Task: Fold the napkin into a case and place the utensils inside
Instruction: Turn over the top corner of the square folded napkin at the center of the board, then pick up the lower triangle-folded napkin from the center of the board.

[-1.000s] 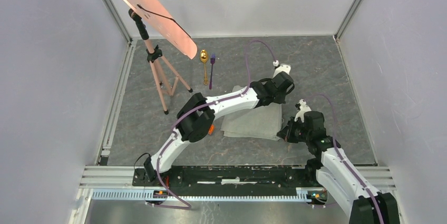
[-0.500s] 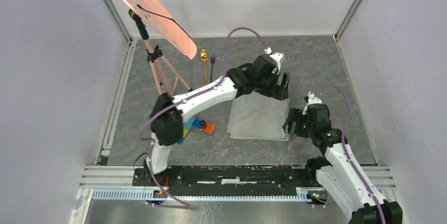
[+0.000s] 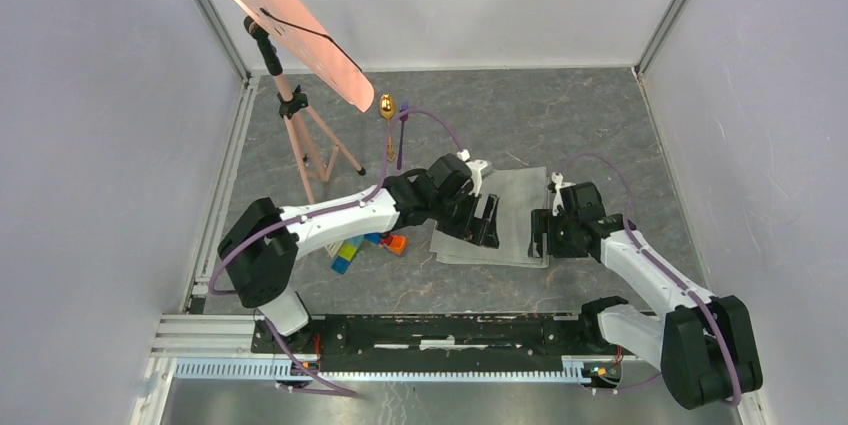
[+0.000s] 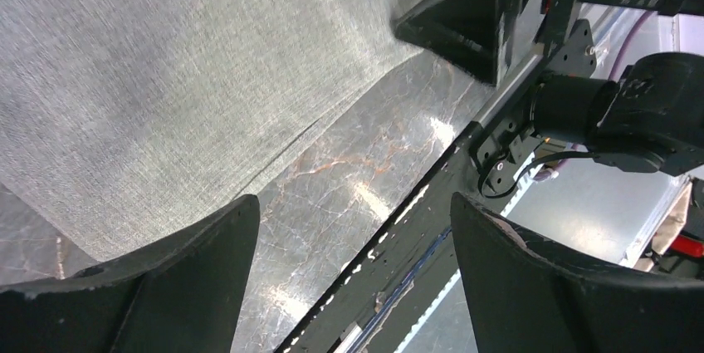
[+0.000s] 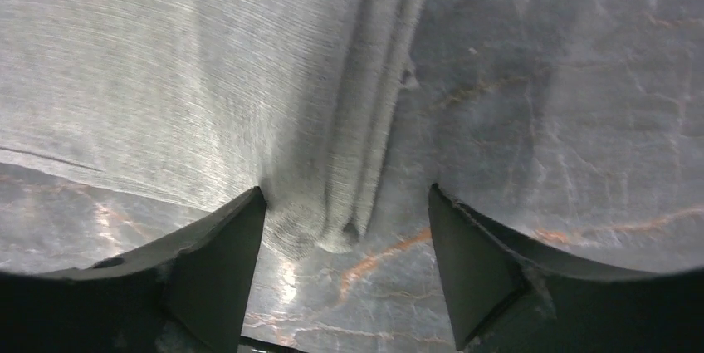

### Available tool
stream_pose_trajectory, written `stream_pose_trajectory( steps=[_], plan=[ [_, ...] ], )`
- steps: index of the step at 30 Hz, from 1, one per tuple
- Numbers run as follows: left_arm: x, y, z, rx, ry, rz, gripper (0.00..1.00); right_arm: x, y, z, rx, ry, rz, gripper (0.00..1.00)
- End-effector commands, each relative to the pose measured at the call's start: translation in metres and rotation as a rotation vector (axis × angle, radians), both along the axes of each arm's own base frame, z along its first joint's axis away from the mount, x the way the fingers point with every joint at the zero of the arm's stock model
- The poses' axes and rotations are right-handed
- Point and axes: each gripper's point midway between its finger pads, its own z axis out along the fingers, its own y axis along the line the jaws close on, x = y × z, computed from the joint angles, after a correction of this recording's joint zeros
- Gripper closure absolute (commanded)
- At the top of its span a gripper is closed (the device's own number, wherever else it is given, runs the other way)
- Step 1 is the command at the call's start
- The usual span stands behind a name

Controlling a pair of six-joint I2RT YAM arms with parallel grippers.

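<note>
Grey marbled tabletop [image 3: 620,125], pale walls. At eleven o'clock the shiny gold metal spoon [image 3: 386,105] and slim purple fork [image 3: 399,150] lie together, clear of the folding. The left gripper [image 3: 487,223] hangs wide open, empty, over the nine-o'clock half of the folded grey-green cloth napkin [image 3: 518,205]; the right gripper [image 3: 540,235], equally spread and empty, straddles its bunched three-o'clock edge, seemingly to refold.

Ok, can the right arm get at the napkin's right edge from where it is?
Probably yes: the right gripper hangs open over the napkin at its bunched edge, with nothing between them.
</note>
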Motion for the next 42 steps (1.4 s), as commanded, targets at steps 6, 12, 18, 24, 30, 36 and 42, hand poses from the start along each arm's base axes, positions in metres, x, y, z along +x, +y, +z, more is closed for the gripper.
stream_pose_trajectory(
  steps=[6, 12, 18, 24, 30, 36, 42],
  plan=[
    [-0.006, -0.011, 0.060, -0.229, -0.047, -0.005, 0.10, -0.021, -0.044, -0.003, -0.194, 0.035, -0.189, 0.85],
    [0.005, 0.000, 0.046, -0.184, -0.038, 0.033, 0.11, 0.008, -0.040, 0.022, -0.179, -0.051, -0.190, 0.53],
    [0.038, 0.001, 0.026, -0.131, -0.023, 0.111, 0.12, 0.078, -0.033, 0.054, -0.110, -0.199, -0.129, 0.21],
    [0.089, -0.006, 0.007, 0.009, -0.098, 0.183, 0.16, 0.145, -0.029, 0.058, -0.050, -0.254, -0.091, 0.39],
    [0.127, -0.008, -0.015, 0.053, -0.115, 0.254, 0.25, 0.169, -0.029, 0.036, -0.055, -0.229, -0.063, 0.51],
    [0.161, 0.001, -0.029, 0.055, -0.126, 0.328, 0.34, 0.184, -0.045, 0.027, -0.116, -0.233, -0.093, 0.52],
    [0.186, 0.011, -0.072, 0.097, -0.056, 0.382, 0.39, 0.184, -0.052, 0.007, -0.135, -0.203, -0.115, 0.61]
  ],
)
